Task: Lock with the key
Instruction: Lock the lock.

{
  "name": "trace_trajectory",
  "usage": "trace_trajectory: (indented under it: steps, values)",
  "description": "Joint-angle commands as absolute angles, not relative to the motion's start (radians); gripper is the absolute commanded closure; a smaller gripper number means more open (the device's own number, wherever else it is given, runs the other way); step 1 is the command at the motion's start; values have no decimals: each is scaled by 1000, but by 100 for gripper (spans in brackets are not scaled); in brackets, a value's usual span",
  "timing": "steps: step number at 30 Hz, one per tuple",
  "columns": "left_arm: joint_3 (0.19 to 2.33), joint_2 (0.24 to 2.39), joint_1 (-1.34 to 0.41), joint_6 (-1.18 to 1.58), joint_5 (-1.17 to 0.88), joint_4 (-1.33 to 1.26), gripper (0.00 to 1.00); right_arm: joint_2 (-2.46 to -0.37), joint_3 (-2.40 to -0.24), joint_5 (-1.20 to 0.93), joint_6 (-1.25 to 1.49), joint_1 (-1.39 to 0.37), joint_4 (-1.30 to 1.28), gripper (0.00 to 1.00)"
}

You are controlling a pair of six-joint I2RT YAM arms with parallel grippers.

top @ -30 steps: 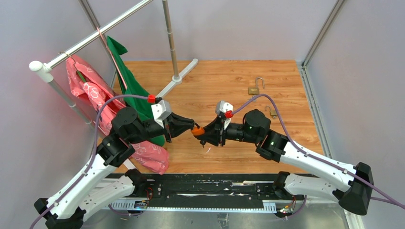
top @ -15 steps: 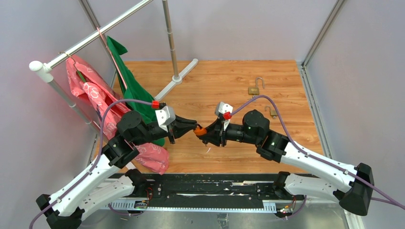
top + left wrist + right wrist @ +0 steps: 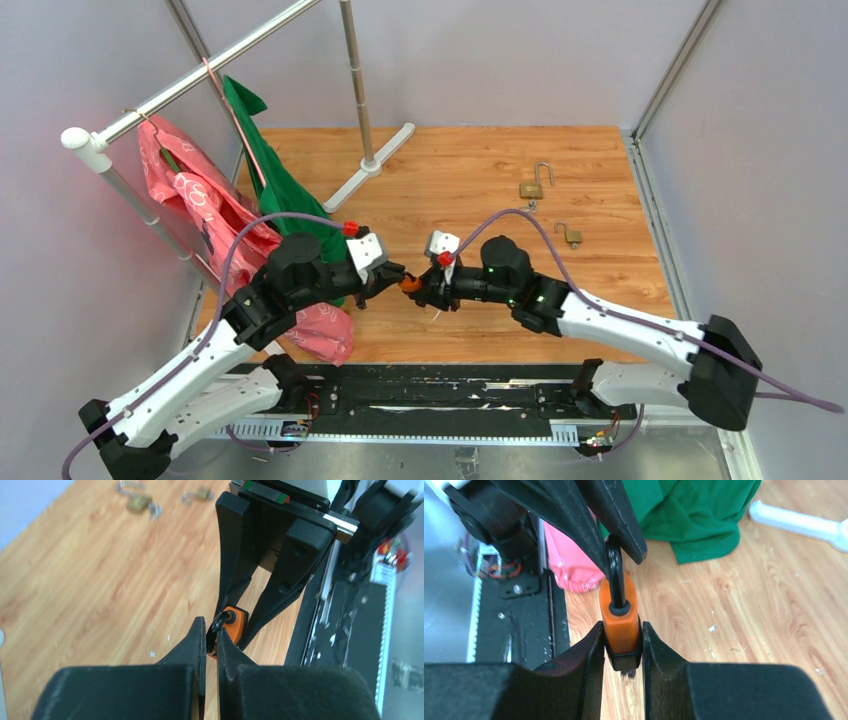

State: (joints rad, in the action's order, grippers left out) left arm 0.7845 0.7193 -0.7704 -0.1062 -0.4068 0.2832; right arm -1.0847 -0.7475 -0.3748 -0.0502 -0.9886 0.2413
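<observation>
An orange padlock (image 3: pixel 409 284) with a black shackle is held in the air between both grippers over the wooden table. My right gripper (image 3: pixel 420 288) is shut on the orange body (image 3: pixel 620 622). My left gripper (image 3: pixel 394 279) is shut on the black shackle (image 3: pixel 216 629), which shows between its fingertips (image 3: pixel 624 525) in the right wrist view. A small dark stub (image 3: pixel 628 672) sticks out under the padlock body. I cannot tell whether it is the key. A thin glinting thing (image 3: pixel 437 313) shows just below the padlock from above.
Two brass padlocks (image 3: pixel 532 188) (image 3: pixel 572 236) lie on the table at the far right. A clothes rack (image 3: pixel 355 70) with a pink garment (image 3: pixel 200 200) and a green one (image 3: pixel 275 180) stands at the left, its white base (image 3: pixel 372 165) on the table.
The right gripper has lowered the padlock. The left gripper has moved down with it and its fingers have stayed shut on the shackle.
</observation>
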Motion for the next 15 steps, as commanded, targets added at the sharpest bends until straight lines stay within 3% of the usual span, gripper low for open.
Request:
trace_trajectory:
  steps: [1,7,15]
  values:
    - [722,782,-813,-129,-402,502,100,-1191,-737,-329,-152,-992,622,100]
    - [642,825,-815,-193,-359,430,100,-1343,-681,-345,-169,-992,714,100]
    - [602,925,-822,-234,-344,339,100,-1490,-520,-287,-169,-979,1091,100]
